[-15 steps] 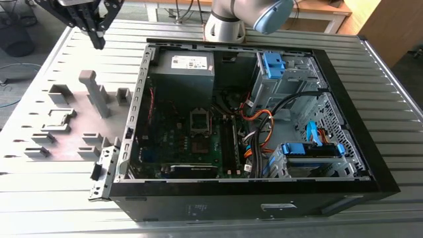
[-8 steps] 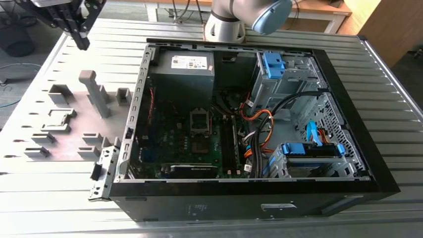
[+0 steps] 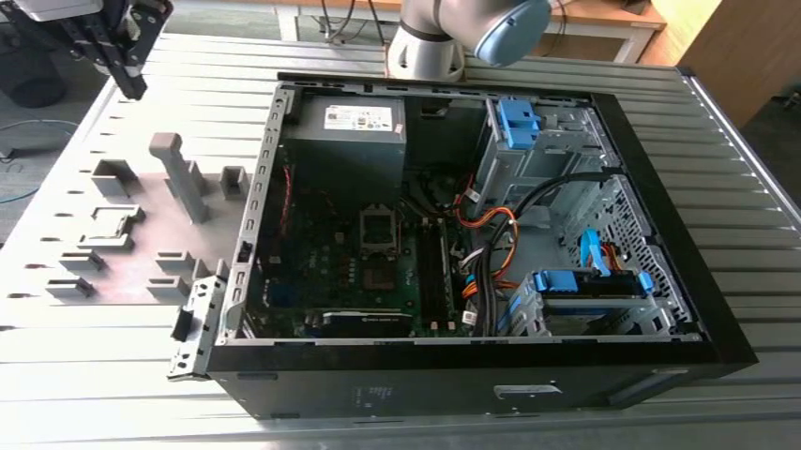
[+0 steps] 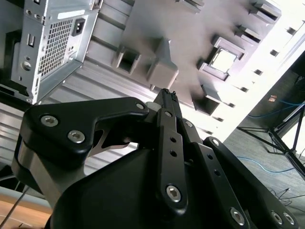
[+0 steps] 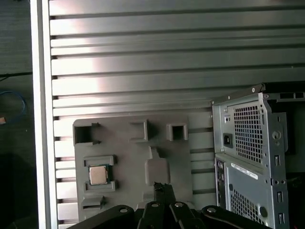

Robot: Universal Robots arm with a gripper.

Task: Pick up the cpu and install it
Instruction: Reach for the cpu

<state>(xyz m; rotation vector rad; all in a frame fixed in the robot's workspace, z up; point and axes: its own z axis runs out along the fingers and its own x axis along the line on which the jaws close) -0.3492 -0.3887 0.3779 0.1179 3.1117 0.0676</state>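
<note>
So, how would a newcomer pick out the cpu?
Find the open computer case, then the grey holder plate on the exterior view's left of it. The cpu is the shiny square chip seated there; neighbouring pockets are plain grey.

Cpu, small thin square chip, silvery-grey metal top facing up, lying flat inside a grey holder on a grey plate, in the exterior view at about 9 o'clock from the open computer case
</note>
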